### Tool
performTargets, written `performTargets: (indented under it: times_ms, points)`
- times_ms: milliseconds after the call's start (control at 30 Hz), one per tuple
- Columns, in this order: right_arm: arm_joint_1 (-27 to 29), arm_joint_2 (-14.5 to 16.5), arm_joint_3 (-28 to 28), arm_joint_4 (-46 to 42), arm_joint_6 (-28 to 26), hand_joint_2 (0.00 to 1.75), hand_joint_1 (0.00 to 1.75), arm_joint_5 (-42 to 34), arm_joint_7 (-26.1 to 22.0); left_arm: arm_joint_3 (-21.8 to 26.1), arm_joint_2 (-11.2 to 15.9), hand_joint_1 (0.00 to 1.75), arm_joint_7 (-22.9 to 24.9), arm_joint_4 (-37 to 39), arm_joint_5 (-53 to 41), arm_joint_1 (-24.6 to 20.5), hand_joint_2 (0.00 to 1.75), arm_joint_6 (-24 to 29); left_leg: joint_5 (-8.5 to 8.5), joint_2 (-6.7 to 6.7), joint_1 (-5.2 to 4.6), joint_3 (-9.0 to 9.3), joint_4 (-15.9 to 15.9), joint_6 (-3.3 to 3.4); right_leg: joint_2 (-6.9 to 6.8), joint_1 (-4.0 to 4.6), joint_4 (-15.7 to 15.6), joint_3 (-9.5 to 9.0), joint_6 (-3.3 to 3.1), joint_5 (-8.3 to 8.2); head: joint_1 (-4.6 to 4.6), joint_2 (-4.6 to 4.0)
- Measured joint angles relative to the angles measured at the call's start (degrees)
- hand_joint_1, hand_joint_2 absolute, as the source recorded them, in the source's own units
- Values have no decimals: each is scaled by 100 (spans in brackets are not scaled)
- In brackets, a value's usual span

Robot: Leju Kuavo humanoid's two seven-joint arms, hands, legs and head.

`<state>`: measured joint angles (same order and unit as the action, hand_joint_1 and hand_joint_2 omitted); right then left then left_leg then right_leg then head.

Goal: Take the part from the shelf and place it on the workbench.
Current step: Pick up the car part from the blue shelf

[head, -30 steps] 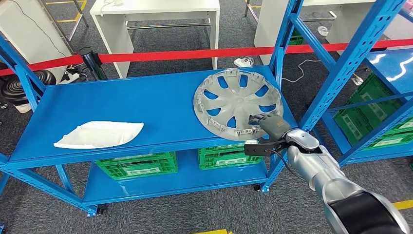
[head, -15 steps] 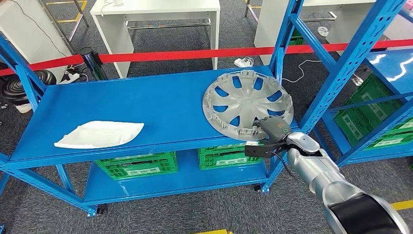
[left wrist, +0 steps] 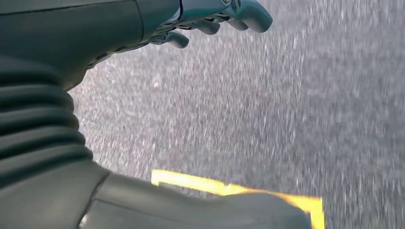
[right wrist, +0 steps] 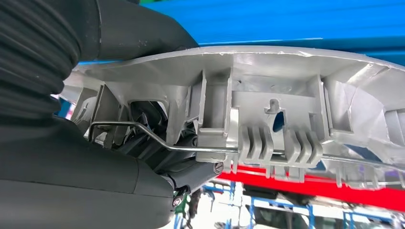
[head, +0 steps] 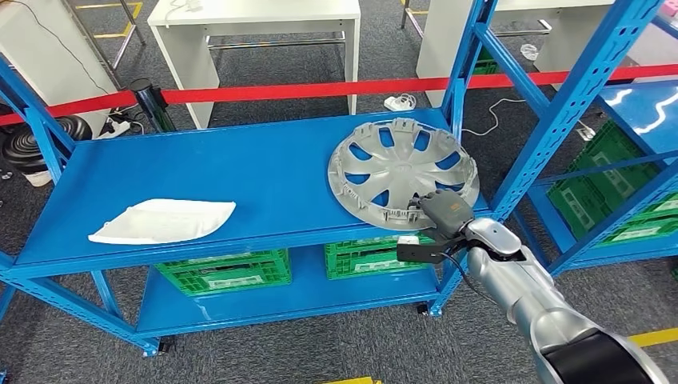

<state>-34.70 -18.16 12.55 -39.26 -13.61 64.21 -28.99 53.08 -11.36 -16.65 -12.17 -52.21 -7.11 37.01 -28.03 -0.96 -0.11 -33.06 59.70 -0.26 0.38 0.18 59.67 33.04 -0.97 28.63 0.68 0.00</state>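
right hand (head: 442, 210) | grips hubcap (head: 402, 170) near rim | left hand (left wrist: 143, 28) empty, fingers apart

Blue shelf (head: 264, 172), top deck: grey hubcap (head: 402, 170) at right end, near rim over front edge, partly raised. White curved panel (head: 164, 220) flat near left front. Lower deck (head: 304, 292): two green crates (head: 225, 270) side by side. Shelf on grey carpet floor (head: 80, 352).
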Motion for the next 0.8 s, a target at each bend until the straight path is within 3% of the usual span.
performTargets:
  times_ms: [267,500,667,800]
  points:
    - [450,-64,52,-807,-116,175,175,175,247,-251,-2,0,74,15,-321,-19,175,-132,0,-3,0,-2,0,0,-1,0,0,1,0,1,1,0]
    - [1015,-133,80,-1820,-256,175,175,614,932,-310,-7,0,-21,16,-286,-63,175,-210,-2,-2,0,-4,-1,1,-2,0,0,3,0,2,0,0]
    - [1334,-83,-28,-2231,-1069,175,175,1026,1540,-309,-31,0,-68,25,-79,-60,175,-403,-2,-6,0,-7,-2,1,-4,0,0,2,0,3,1,0]
    - [1891,141,-333,-2971,-1853,175,175,1517,1994,-291,-53,0,-218,31,71,-12,175,-591,-7,-11,0,-8,-5,2,-11,1,0,3,-2,8,1,0]
